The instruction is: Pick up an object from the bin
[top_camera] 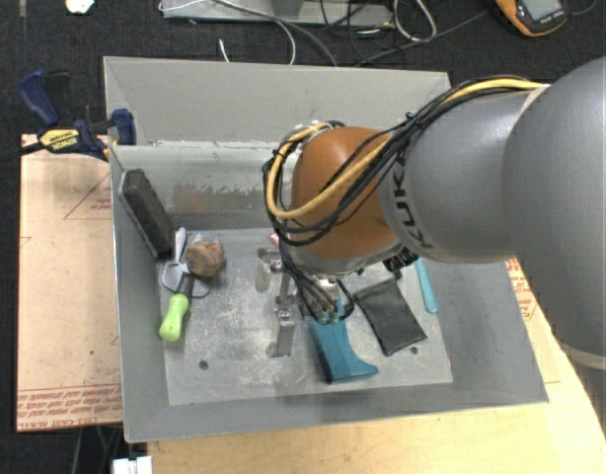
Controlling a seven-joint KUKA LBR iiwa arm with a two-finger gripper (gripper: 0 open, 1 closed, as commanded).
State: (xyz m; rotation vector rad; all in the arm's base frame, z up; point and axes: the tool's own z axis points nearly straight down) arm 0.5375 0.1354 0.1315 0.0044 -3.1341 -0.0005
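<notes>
My gripper (301, 330) hangs below the orange cover near the bin's middle, low over the floor. Its fingers stand apart, so it is open; the left finger (282, 336) reaches down to the bin floor, and bare floor shows between the two. A blue angled plastic piece (340, 355) lies just right of the gripper, its upper end under the right finger. A flat black rectangular pad (392, 317) lies further right. Beside that pad, a light blue pen (424, 286) rests along its right side.
At the left of the bin lie a brown ball (206, 258), a green-handled tool (175, 310) and a long black block (147, 212) leaning by the left wall. The arm and its cables cover the bin's upper right.
</notes>
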